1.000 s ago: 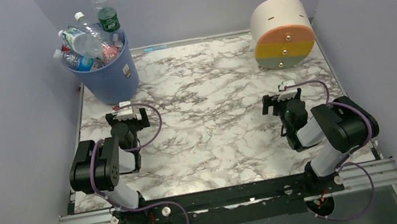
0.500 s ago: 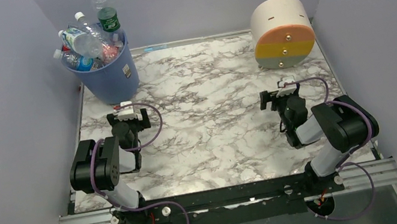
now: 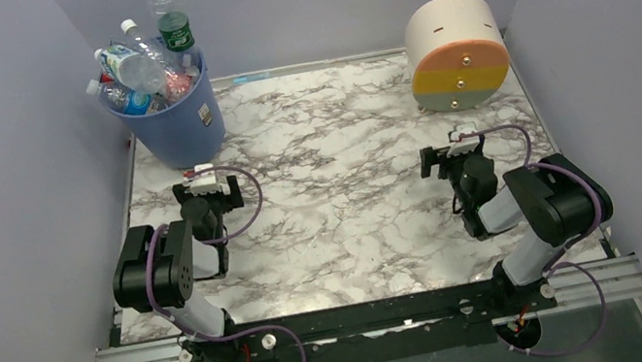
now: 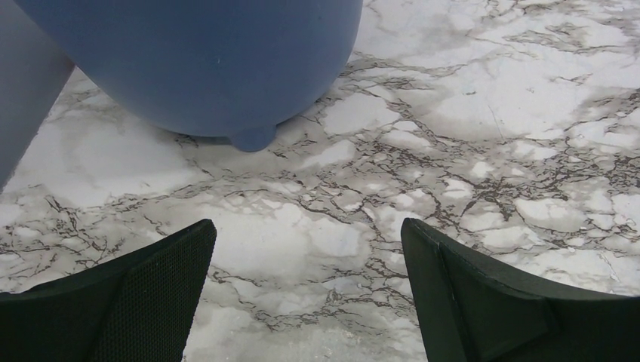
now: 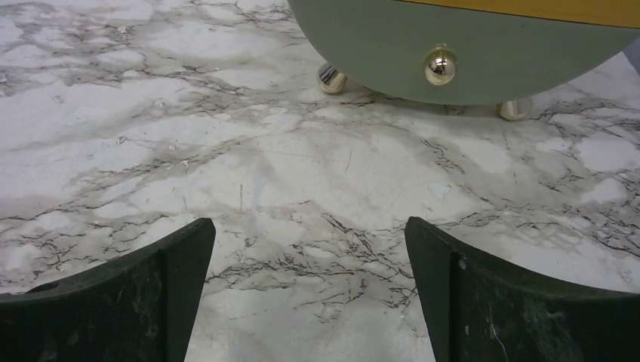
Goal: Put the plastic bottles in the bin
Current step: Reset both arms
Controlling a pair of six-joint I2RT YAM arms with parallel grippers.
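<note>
Far left: plastic bottles (image 3: 142,63) heaped in the bin (image 3: 180,126), piled above its rim. Left gripper (image 4: 306,249) just near of the bin, jaws wide, empty. Right gripper (image 5: 309,249) facing the striped drum (image 3: 457,55), jaws wide, empty. Task looks finished. Next move probably only parking the arms.

Tall round blue plastic bin (image 3: 180,126) with white sticker (image 3: 204,114), clear plastic bottles (image 3: 142,65) labelled green, blue and red, white desk (image 3: 349,196) veined grey, round drum (image 3: 461,69) cream with orange, yellow, grey-green bands, lilac walls (image 3: 4,195).
</note>
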